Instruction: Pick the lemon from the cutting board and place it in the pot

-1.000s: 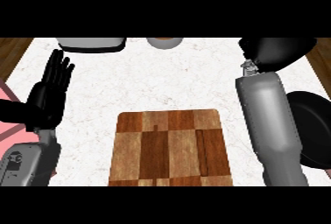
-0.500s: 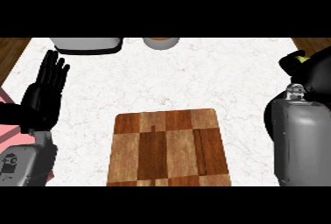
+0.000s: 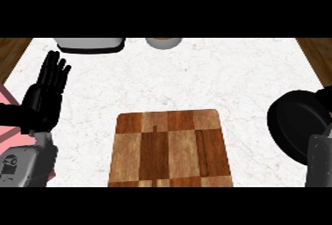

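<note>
Counter (image 3: 194, 83): white marbled top, filling most of the head view; brown wooden strips show along its far left and far right corners.

Cutting board (image 3: 170, 148): wooden, patchwork of light and dark brown blocks, lying flat on the counter at lower centre. Its near edge runs to the bottom of the view. Nothing lies on its surface.

Lemon: shows nowhere in the view; its place cannot be told.

Pot (image 3: 297, 125): black, round, at the right edge of the counter, well apart from the cutting board's right side. Its interior looks uniformly dark and its contents cannot be made out. Part of its near right side is covered by a grey forearm (image 3: 321, 160) rising from the lower right corner.

Right hand: only a black piece of it shows, at the right edge over the pot's far right side, so its fingers cannot be described.

Left hand (image 3: 44, 99): black, at the left edge of the view over the counter's margin, fingers straight, pointing away from the robot and slightly spread, holding nothing. It is well apart from the cutting board. Its grey forearm (image 3: 23, 165) sits in the lower left corner.

Grey-white appliance (image 3: 89, 44): at the far edge, left of centre, cut off by the view's limit.

Small round container (image 3: 163, 42): at the far edge, just right of the appliance, pale with a brownish top, also cut off.
</note>
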You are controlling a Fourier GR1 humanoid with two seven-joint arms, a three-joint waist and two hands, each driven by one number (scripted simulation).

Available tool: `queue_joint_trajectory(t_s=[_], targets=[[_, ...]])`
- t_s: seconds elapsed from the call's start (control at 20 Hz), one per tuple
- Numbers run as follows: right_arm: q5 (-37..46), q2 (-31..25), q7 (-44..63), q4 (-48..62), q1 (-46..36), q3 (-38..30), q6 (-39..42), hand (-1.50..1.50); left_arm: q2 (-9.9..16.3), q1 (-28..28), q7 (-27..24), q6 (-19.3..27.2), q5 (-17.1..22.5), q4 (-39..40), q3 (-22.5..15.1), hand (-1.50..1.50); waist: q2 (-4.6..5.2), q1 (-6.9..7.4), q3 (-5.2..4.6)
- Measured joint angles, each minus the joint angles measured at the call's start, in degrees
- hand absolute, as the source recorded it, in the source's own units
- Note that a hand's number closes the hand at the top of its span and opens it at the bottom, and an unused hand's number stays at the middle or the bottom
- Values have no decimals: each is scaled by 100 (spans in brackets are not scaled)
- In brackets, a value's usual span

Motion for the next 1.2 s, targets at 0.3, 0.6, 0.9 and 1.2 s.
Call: queue_joint_trajectory(t_s=[0.3, 0.6, 0.9, 1.2], targets=[[-669, -305, -247, 323, 409, -438, -228, 150, 1, -78, 17, -75, -11, 26, 85, 0, 8, 18, 2], [-1947, -134, -519, 833, 493, -1046, -746, -150, -78, 14, -48, -57, -52, -7, 73, 0, 12, 25, 4], [-2868, -291, -1280, 1466, 443, -1088, -1292, -150, -100, -85, 54, -63, -87, -24, 76, 0, 14, 40, 5], [-3330, -225, -1724, 1079, 420, -1034, -2096, -150, -97, -47, -37, -121, -123, 80, 110, 0, 7, 25, 1]])
